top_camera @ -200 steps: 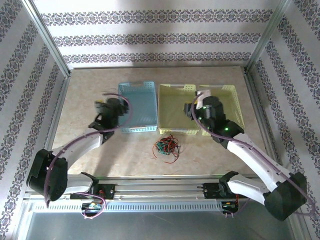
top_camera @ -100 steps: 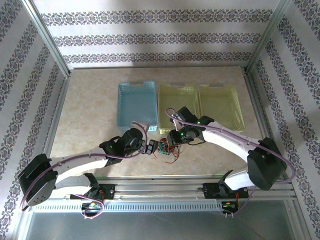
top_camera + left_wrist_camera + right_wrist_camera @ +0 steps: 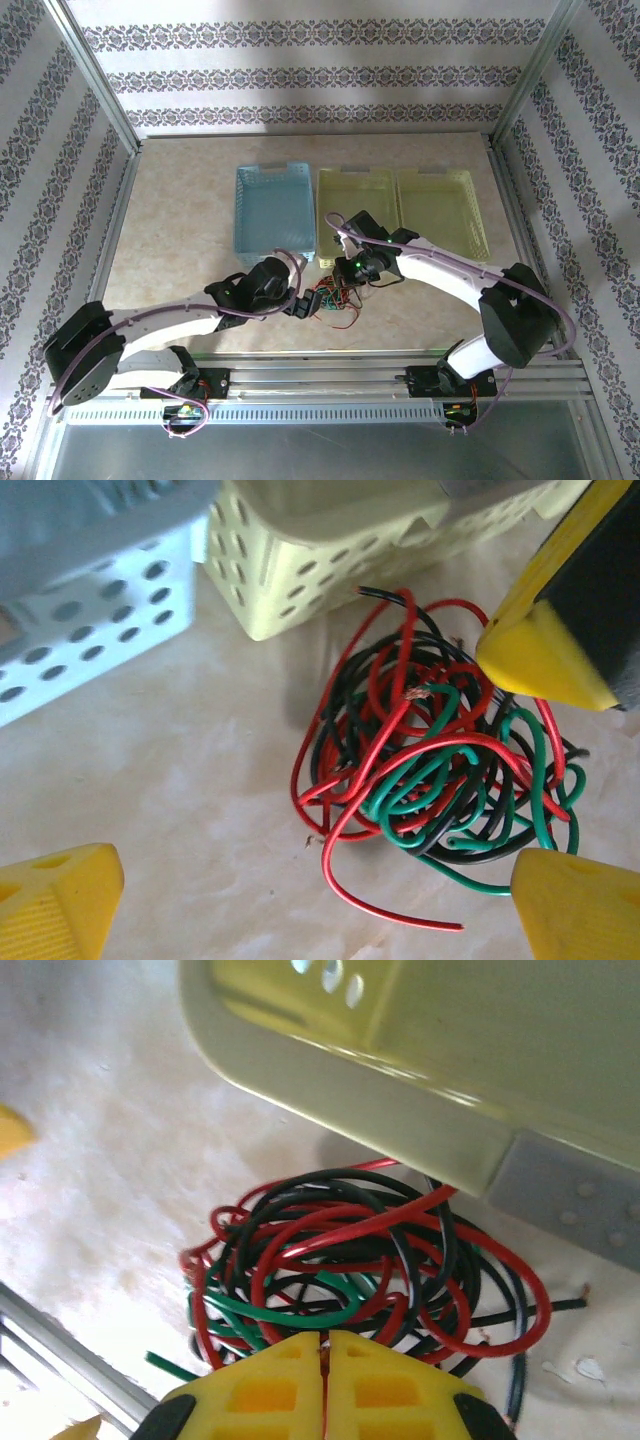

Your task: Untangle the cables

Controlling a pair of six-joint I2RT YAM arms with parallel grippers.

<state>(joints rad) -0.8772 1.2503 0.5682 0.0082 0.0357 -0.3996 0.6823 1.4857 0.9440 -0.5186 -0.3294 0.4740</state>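
Pinching tangled thin red, green, black cables [image 3: 430, 770] with closed right gripper [image 3: 323, 1360], left gripper [image 3: 320, 910] wide open, empty, beside.

The cables [image 3: 430, 770] are red, green and black, one basket [image 3: 241, 215] blue, two baskets [image 3: 440, 212] pale yellow, the table [image 3: 180, 230] marbled beige, the walls [image 3: 300, 75] floral-striped.

We can read no text, label, brand, number or sign in any of these views.
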